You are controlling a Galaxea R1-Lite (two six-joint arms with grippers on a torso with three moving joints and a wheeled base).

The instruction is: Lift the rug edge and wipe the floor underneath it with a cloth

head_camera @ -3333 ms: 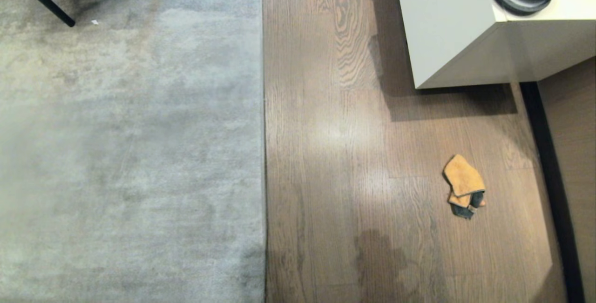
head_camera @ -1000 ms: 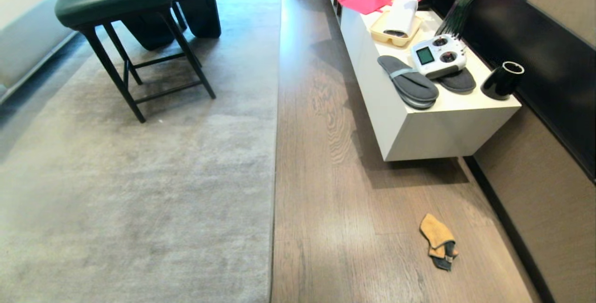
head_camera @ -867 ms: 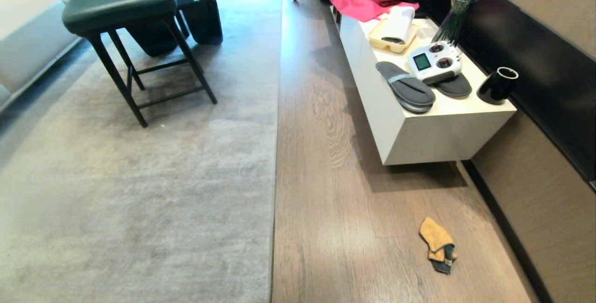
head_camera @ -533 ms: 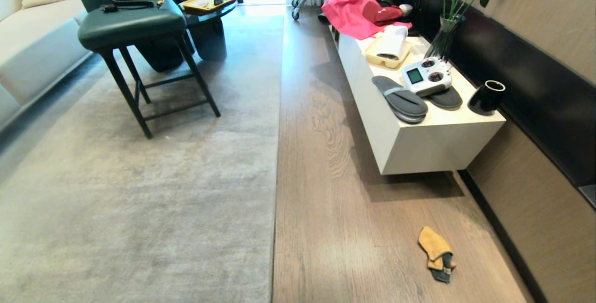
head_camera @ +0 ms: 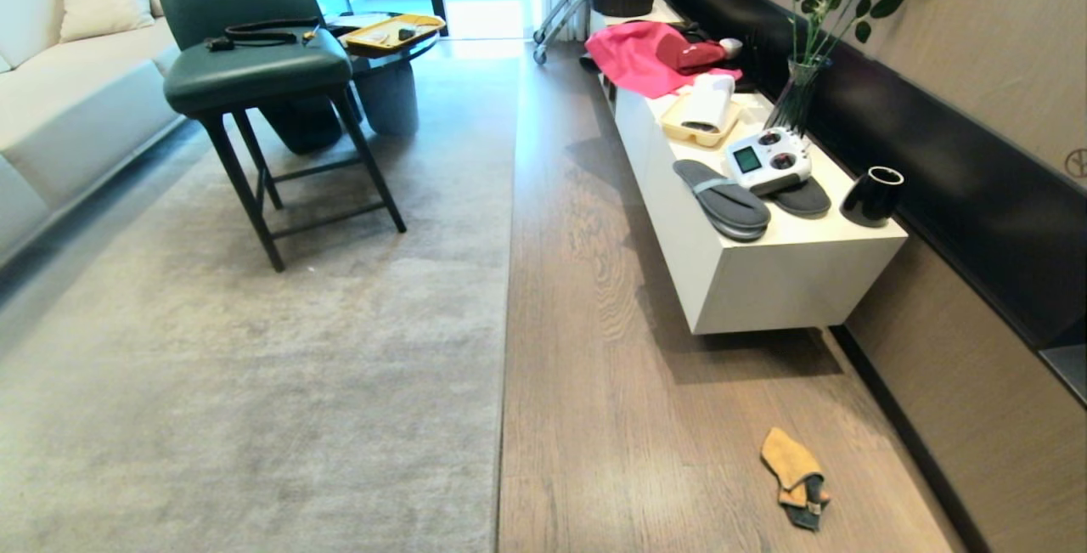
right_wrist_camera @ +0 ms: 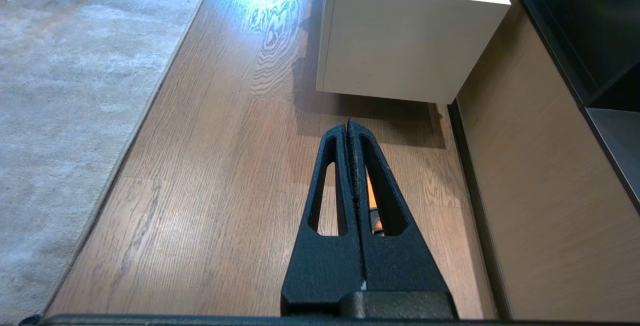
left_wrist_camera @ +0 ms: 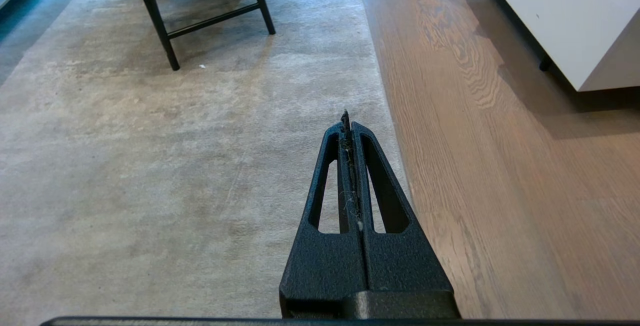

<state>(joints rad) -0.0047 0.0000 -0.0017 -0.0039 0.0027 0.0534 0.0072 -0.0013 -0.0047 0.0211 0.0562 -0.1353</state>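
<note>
Rug edge [head_camera: 504, 349] flat along the floor [head_camera: 611, 383], cloth [head_camera: 794, 476] lying untouched near the wall side — view tipped up from straight down to take in the room, left gripper [left_wrist_camera: 348, 118] and right gripper [right_wrist_camera: 348, 124] both clamped shut, empty — nothing begun yet.

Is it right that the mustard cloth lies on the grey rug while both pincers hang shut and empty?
Not quite: the cloth lies on the wood floor, well clear of the rug edge, as the head view shows. The left pincer and right pincer are indeed shut and empty.
</note>
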